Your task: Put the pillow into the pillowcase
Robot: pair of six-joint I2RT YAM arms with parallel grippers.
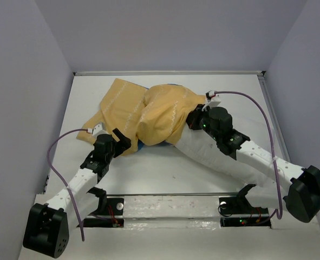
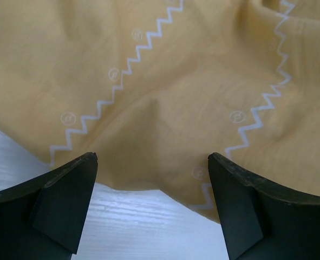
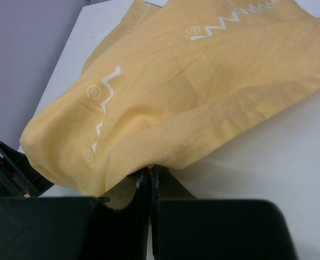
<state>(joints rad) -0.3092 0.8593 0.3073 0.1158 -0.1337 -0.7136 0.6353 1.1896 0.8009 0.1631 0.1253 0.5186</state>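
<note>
Overhead, the white table (image 1: 149, 179) fills the space between pale lavender walls (image 1: 19, 81).

The pillowcase (image 1: 149, 111) lies mid-table, mustard-yellow side up, crumpled and bulging on its right half. Its left half lies flatter, spread toward the far-left. Thin slivers of blue show at its far edge and its near edge.

The pillow (image 1: 203, 149), plain white, sticks out from the mouth of the pillowcase on the near-right. It runs diagonally toward the right arm's base. Its far end is covered by the yellow fabric; the rest lies bare on the table, partly under the right arm (image 1: 257, 157).

The left arm (image 1: 81, 179) reaches from the near-left corner to the near-left edge of the pillowcase. A purple cable (image 1: 50, 157) loops beside it.

The left gripper (image 2: 151, 157) has its jaws spread wide and nothing between them. In the left wrist view they frame the near edge of the yellow cloth, with bare table just below it. No contact with the fabric is visible.

The right gripper (image 3: 150, 176) has its jaws pressed together. In the right wrist view a fold of the pillowcase's stitched hem runs into the closed tips, so it is pinching the fabric at the mouth edge, on the right side of the bulge.

White zigzag lines (image 2: 149, 40) with small circle marks cross the yellow cloth.
</note>
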